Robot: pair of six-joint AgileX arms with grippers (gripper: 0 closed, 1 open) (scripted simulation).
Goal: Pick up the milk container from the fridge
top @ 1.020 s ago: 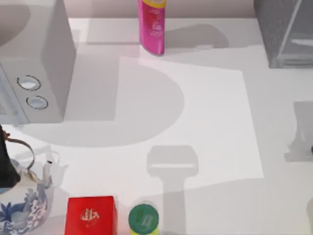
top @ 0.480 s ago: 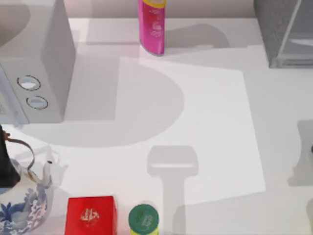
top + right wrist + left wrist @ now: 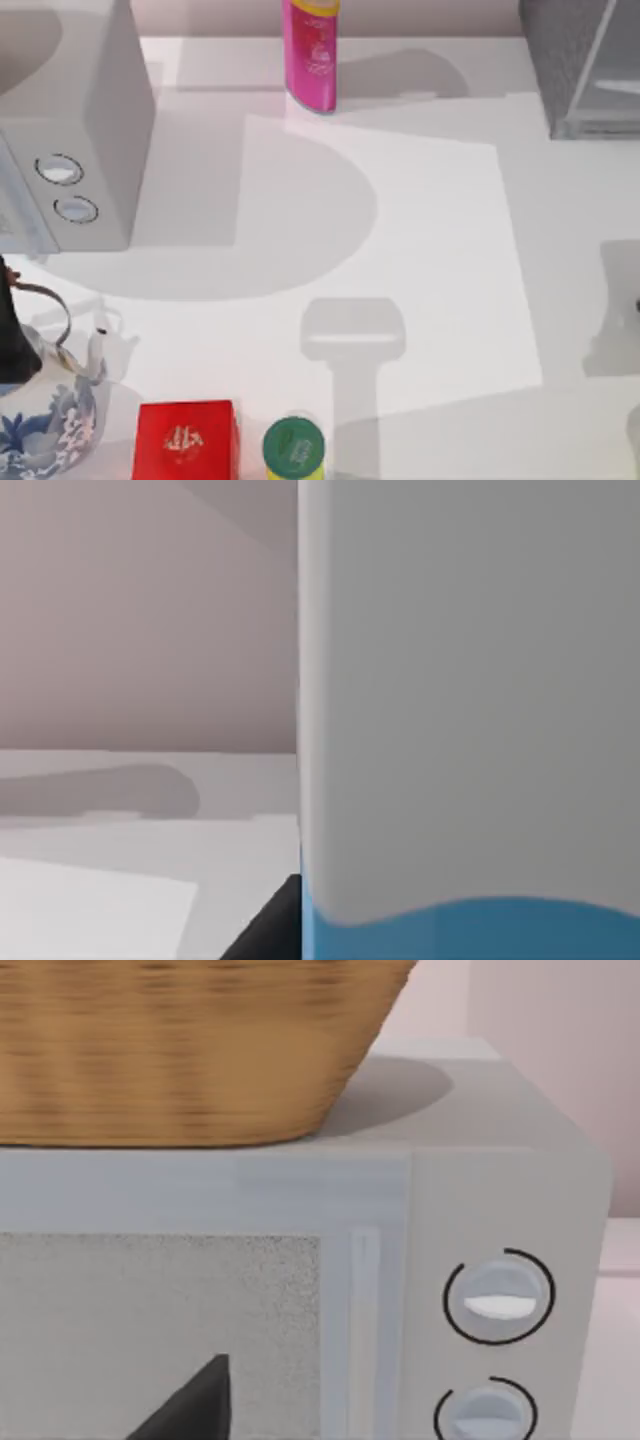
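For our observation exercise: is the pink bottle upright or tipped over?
Upright. In the top view the bottle stands on its base on the table, with its long shadow falling across the surface beside it.

The left arm (image 3: 8, 325) stands as a dark sliver at the top view's lower left edge, above the counter (image 3: 430, 250). The right arm (image 3: 637, 305) barely pokes in at the right edge, about mid-height. A dark wedge of the left gripper (image 3: 195, 1405) and one of the right gripper (image 3: 272, 928) show at their wrists.
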